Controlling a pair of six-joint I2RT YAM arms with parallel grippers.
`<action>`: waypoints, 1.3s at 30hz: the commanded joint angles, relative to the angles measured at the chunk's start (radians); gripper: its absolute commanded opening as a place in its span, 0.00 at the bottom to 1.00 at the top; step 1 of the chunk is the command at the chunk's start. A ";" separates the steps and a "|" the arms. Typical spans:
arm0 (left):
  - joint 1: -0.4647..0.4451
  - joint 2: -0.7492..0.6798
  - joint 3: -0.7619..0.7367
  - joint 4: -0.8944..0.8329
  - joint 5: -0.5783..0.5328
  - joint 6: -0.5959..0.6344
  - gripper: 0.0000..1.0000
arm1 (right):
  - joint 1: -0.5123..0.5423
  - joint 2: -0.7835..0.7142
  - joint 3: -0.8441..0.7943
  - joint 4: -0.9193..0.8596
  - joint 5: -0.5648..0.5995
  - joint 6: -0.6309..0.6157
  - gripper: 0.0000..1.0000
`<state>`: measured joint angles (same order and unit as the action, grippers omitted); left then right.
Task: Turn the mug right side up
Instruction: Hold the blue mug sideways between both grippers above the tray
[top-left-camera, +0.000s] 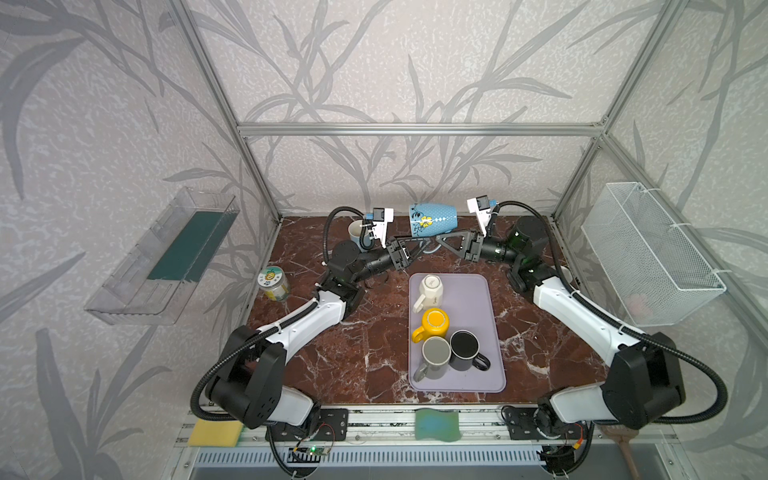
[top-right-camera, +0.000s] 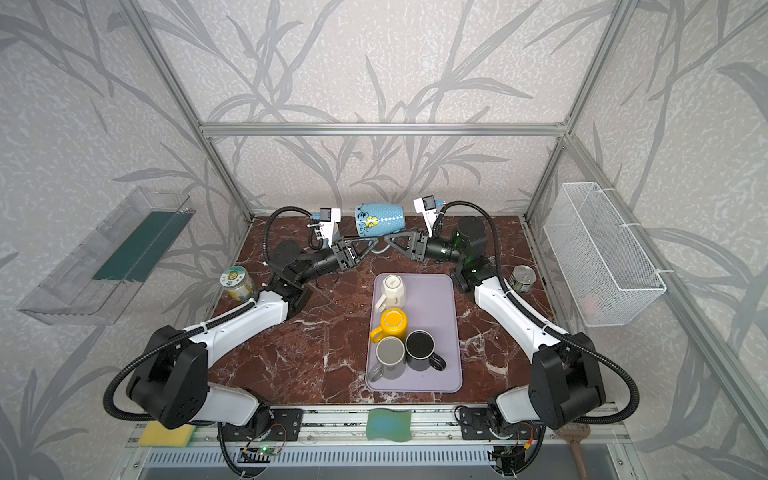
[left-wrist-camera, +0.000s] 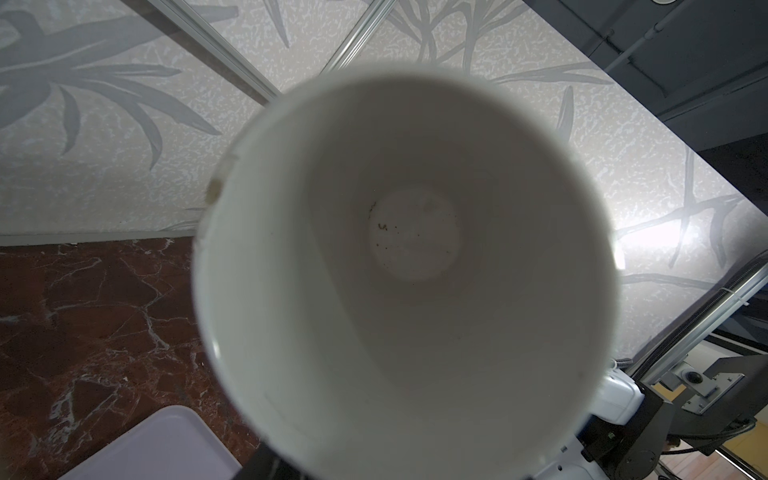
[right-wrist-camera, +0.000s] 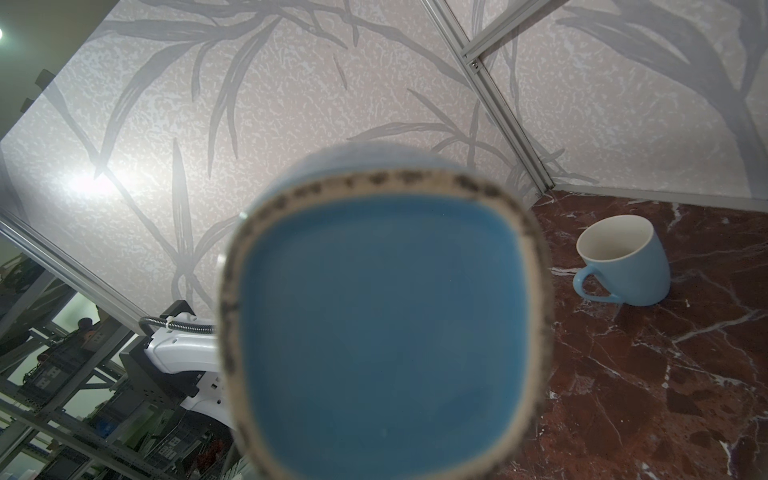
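At the back of the table, our right gripper (top-left-camera: 441, 240) has its jaws pressed together under the flowered blue mug (top-left-camera: 432, 219), seemingly pinched on the pale handle that hangs below it. Our left gripper (top-left-camera: 424, 246) points in from the opposite side, its tips just beside that handle; it stands about half open, and we cannot tell whether it touches. We see the mug held in the air on its side, close to the back wall, its white inside facing the left wrist camera and its blue base facing the right one. A pale blue cup (right-wrist-camera: 623, 266) stands upright near the back left corner.

Bare marble table (top-left-camera: 374, 353) runs between the grippers and the far edge of the lilac tray (top-left-camera: 478, 291), and a wider strip lies between the tray's left edge and our left arm. A white mug (top-left-camera: 432, 291), yellow mug and grey mug bunch along the tray's left side, with a black mug at its front right. A jar (top-left-camera: 274, 284) stands at the table's left edge and a tin (top-right-camera: 521, 279) near its right edge. A wire basket (top-left-camera: 652, 253) hangs on the right wall and a clear shelf (top-left-camera: 162, 257) on the left, both well apart from the grippers
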<state>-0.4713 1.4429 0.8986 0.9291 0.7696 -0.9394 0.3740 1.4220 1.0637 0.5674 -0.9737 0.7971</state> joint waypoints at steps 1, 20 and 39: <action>-0.003 -0.002 0.026 0.089 0.020 -0.018 0.49 | 0.008 -0.013 -0.005 0.077 -0.041 -0.004 0.00; -0.002 0.012 0.021 0.150 0.009 -0.059 0.12 | 0.023 -0.027 -0.010 0.042 -0.068 -0.036 0.00; -0.012 -0.122 -0.007 -0.118 -0.069 0.106 0.00 | 0.023 -0.041 -0.018 -0.044 -0.010 -0.087 0.36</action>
<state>-0.4789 1.3624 0.8921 0.7742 0.7418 -0.8486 0.3912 1.4101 1.0554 0.5365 -0.9779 0.7506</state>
